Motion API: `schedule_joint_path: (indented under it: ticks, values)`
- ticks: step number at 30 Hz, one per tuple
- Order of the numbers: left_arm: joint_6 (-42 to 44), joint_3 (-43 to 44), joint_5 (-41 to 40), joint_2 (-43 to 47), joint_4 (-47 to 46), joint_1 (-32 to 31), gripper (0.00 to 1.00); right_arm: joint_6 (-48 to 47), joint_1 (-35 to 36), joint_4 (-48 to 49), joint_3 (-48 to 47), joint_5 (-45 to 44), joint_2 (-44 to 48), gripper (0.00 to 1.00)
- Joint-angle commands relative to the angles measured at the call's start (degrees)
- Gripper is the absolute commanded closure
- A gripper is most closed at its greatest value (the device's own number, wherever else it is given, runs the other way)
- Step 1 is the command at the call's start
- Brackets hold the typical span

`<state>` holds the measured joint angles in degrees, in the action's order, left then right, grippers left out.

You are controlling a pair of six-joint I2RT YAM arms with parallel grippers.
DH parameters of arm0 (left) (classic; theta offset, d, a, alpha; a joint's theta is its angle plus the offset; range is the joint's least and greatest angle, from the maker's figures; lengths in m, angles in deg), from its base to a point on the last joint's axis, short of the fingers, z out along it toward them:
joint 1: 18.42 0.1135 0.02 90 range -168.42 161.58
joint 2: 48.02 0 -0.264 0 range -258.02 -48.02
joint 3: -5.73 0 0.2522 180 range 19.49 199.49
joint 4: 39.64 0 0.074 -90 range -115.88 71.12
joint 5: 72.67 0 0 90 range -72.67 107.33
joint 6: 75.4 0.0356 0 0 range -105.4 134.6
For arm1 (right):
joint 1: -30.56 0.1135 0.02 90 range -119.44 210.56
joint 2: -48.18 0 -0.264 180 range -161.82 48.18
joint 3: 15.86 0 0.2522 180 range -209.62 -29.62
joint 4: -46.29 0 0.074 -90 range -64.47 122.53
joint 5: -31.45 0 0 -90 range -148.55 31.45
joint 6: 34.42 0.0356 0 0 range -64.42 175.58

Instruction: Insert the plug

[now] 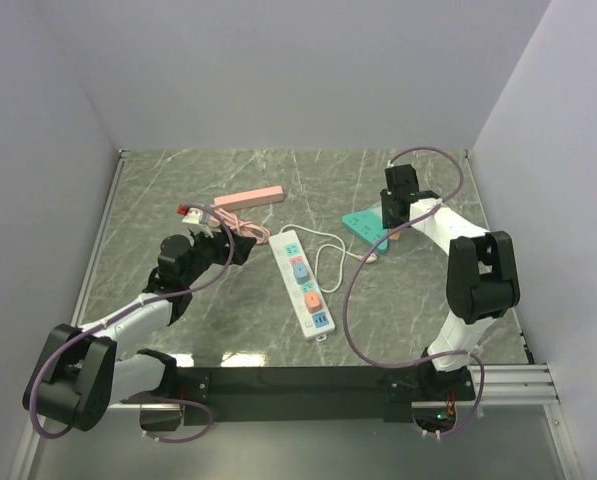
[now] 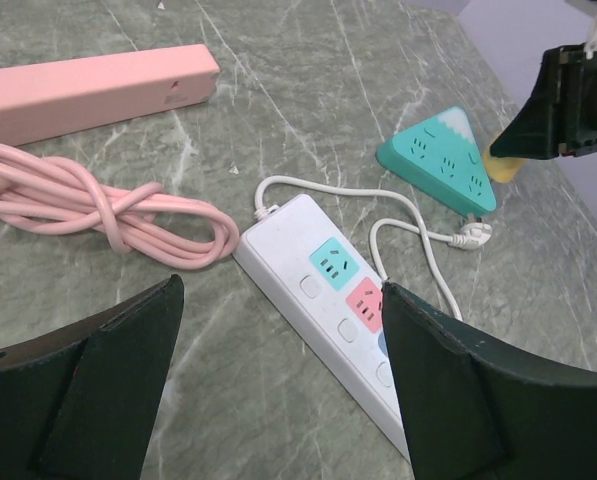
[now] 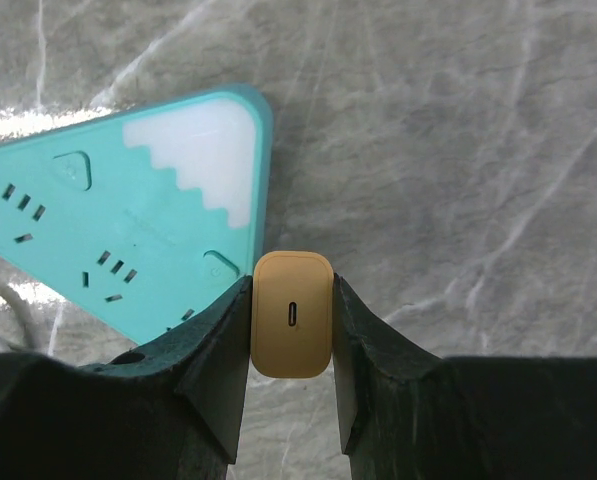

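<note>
A small yellow charger plug (image 3: 292, 315) with a USB-C slot facing the camera is clamped between my right gripper's (image 3: 292, 335) fingers. It hangs just off the right edge of the teal triangular socket block (image 3: 128, 190), near that block's white snow-cap corner. From above, the right gripper (image 1: 396, 230) stands at the teal block's (image 1: 363, 226) right side. My left gripper (image 2: 278, 385) is open over bare table, with nothing between its fingers. The white power strip (image 2: 323, 285) lies beyond its fingers.
A pink power strip (image 1: 250, 198) and its coiled pink cable (image 2: 108, 205) lie at the back left. The white strip's thin cable ends in a white plug (image 2: 473, 234) lying between the white strip (image 1: 305, 285) and the teal block. Grey walls enclose three sides.
</note>
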<state>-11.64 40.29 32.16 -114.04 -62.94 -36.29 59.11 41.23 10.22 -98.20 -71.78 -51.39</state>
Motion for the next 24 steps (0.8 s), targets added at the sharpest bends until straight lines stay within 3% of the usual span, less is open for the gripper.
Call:
schedule_joint_path:
  ticks: [1,13,20,24]
  values:
    - [1.28,-0.32,1.34,1.07,-2.05,-0.32,0.14,-0.01,0.75,-0.54,-3.67,2.95,-1.05,1.00]
    - [1.45,-0.41,1.25,0.54,-2.40,-0.24,0.14,-3.00,4.26,0.60,-4.37,16.12,-2.21,1.00]
    - [1.80,-0.58,0.90,1.59,-1.44,-0.24,0.14,-7.74,4.70,1.12,-2.11,10.78,2.70,1.00]
    - [1.81,-0.50,1.16,1.16,-2.05,-0.24,0.14,-9.07,4.70,7.79,3.53,14.81,9.81,1.00]
